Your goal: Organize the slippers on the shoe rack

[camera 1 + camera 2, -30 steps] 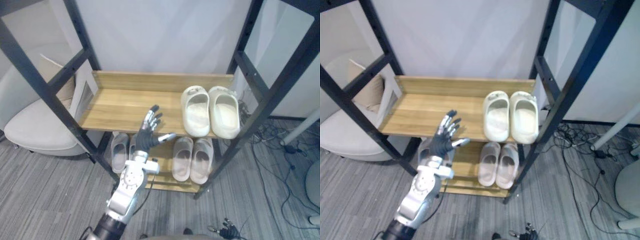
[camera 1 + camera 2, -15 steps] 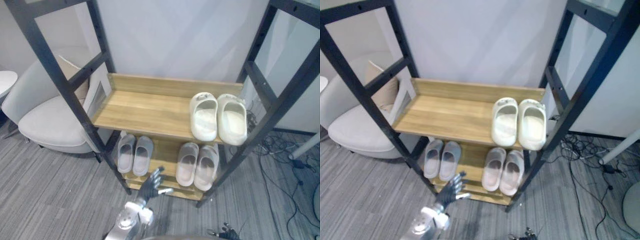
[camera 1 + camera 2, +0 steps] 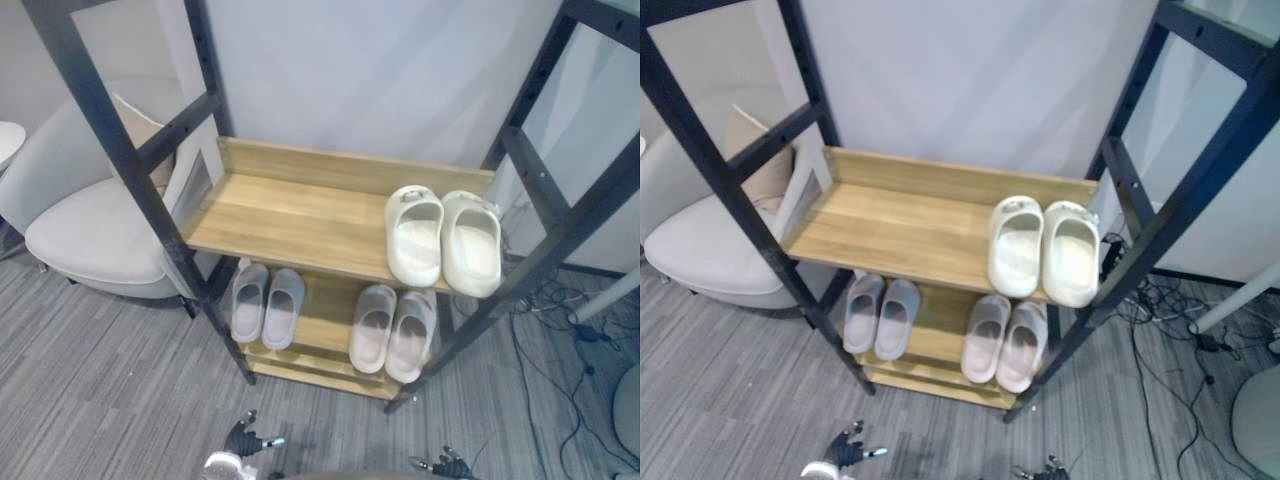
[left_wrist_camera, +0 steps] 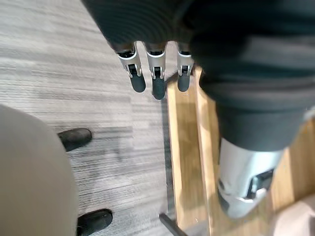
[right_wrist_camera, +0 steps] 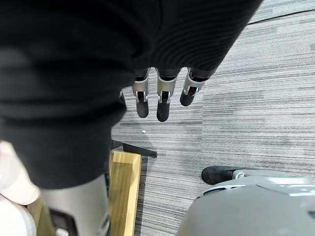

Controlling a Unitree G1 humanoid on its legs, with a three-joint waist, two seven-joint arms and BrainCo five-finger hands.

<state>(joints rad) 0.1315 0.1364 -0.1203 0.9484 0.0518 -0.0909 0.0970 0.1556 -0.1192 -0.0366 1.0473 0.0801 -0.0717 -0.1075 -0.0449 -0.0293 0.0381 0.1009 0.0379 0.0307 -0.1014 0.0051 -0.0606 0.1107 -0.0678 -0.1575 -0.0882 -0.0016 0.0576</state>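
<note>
Left hand low over floor, fingers straight, empty; right hand same; cream slippers on shoe rack upper shelf, grey pairs below

You face the shoe rack, with the armchair on its left. On the upper shelf, one pair of slippers sits side by side at the right end. On the lower shelf, a second pair lies toward the left and a third pair toward the right, under the upper one. Cables lie on the floor right of the rack.
</note>
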